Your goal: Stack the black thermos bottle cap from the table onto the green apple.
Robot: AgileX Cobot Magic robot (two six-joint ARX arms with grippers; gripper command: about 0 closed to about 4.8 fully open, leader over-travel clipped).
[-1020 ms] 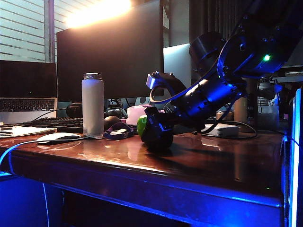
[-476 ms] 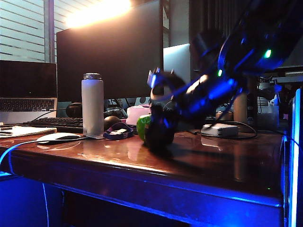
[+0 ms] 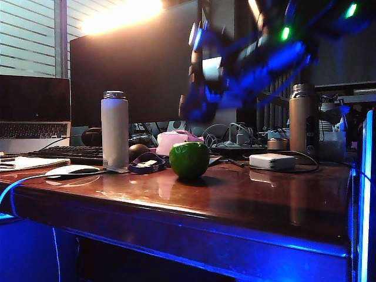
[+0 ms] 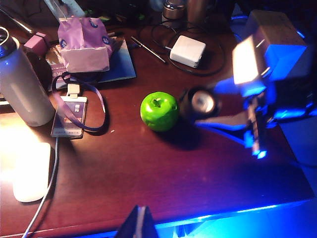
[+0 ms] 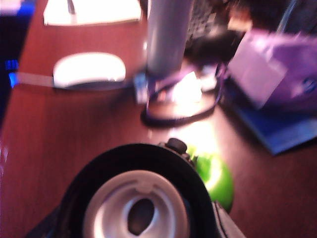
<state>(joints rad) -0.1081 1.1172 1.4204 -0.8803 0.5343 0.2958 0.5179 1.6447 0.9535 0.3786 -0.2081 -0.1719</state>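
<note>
Gripping the black thermos bottle cap [image 5: 136, 208], the right gripper [image 5: 143, 225] hangs in the air above the tabletop [image 3: 247, 200], blurred in the exterior view at about 1 o'clock from the green apple [image 3: 189, 159]. In the right wrist view the cap fills the near field, its open mouth toward the camera and a pale ring visible inside the rim; the gripper's fingers are mostly hidden behind the cap. In the left wrist view the cap [image 4: 199, 102] appears just beside the apple [image 4: 159, 111], at its 3 o'clock, carried clear of the wood by the blue-lit right arm [image 4: 257, 99].

The apple rests alone on the reddish-brown tabletop, stem dimple up, nothing on top of it. At its 9 o'clock in the exterior view lies a badge on a purple lanyard [image 3: 145, 164], and farther the same way stands an upright white bottle [image 3: 115, 130] with a metal top. A white mouse [image 3: 73, 170] lies at the tabletop's left edge. A pink tissue pack [image 3: 171, 141] sits behind the apple, at about 11 o'clock. A white power adapter [image 3: 271, 161] lies at 3 o'clock, well apart from the apple.

Only a dark tip of the left gripper [image 4: 138, 224] shows in the left wrist view, above the tabletop's front edge; whether it is released or clenched cannot be told.
</note>
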